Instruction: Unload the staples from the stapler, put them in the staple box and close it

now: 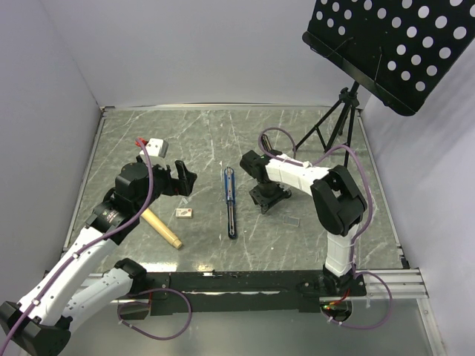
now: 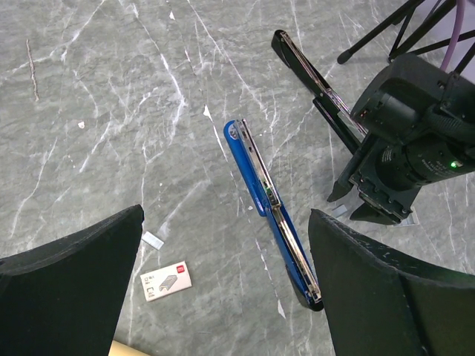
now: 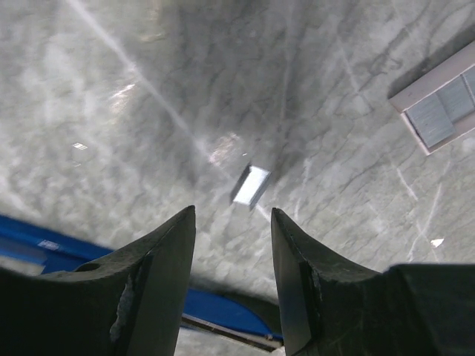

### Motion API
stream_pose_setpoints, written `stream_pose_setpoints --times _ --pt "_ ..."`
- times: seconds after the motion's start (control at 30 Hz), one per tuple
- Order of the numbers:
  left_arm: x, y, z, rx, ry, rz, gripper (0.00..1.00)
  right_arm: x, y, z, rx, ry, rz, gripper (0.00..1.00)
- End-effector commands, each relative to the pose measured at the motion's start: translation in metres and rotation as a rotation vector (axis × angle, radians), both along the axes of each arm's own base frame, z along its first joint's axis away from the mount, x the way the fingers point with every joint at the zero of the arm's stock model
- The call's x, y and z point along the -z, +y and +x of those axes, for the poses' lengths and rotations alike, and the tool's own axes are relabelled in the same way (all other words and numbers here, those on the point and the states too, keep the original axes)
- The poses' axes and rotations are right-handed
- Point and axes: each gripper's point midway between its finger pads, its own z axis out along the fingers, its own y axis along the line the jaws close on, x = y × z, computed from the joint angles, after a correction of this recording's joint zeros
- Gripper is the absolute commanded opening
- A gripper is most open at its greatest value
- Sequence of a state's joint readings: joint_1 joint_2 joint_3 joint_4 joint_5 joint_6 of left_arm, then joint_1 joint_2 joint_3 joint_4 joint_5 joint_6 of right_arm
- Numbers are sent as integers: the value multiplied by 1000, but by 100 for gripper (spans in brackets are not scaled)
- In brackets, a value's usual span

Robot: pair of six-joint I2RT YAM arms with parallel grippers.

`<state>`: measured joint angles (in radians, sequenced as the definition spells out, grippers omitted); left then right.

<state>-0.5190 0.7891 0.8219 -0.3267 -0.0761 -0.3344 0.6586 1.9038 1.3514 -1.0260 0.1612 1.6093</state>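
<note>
Blue stapler (image 2: 271, 211) splayed flat, left gripper (image 2: 225, 215) parted, empty, right gripper (image 3: 232, 213) parted near blurred staples (image 3: 251, 184)

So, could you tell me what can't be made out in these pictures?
Right wrist view: the shiny bit beyond the right claw is too blurred to identify.
Left wrist view: that claw hides the far end of the black stapler.
Top view: any staples in the blue stapler are too small to see.

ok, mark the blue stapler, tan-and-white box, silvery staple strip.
open blue stapler (image 2: 267, 204), left wrist view, mid-body
small tan-and-white box (image 2: 167, 279), left wrist view, top face
short silvery staple strip (image 3: 251, 184), right wrist view, centre
</note>
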Motion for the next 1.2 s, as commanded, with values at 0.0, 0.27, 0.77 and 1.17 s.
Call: stream_pose_setpoints --times 0.0,0.27,0.77,1.17 --pt "-7 -4 1 13 -27 -20 97 8 -4 -11 37 32 -16 53" --pt "-5 -5 1 18 -23 -17 97 12 -5 -6 54 10 -15 53" --pt "-3 -8 2 28 -14 -18 97 19 -14 -15 81 33 -48 47" --pt "-1 -9 2 30 -8 -19 97 27 -21 -22 75 35 -61 37"
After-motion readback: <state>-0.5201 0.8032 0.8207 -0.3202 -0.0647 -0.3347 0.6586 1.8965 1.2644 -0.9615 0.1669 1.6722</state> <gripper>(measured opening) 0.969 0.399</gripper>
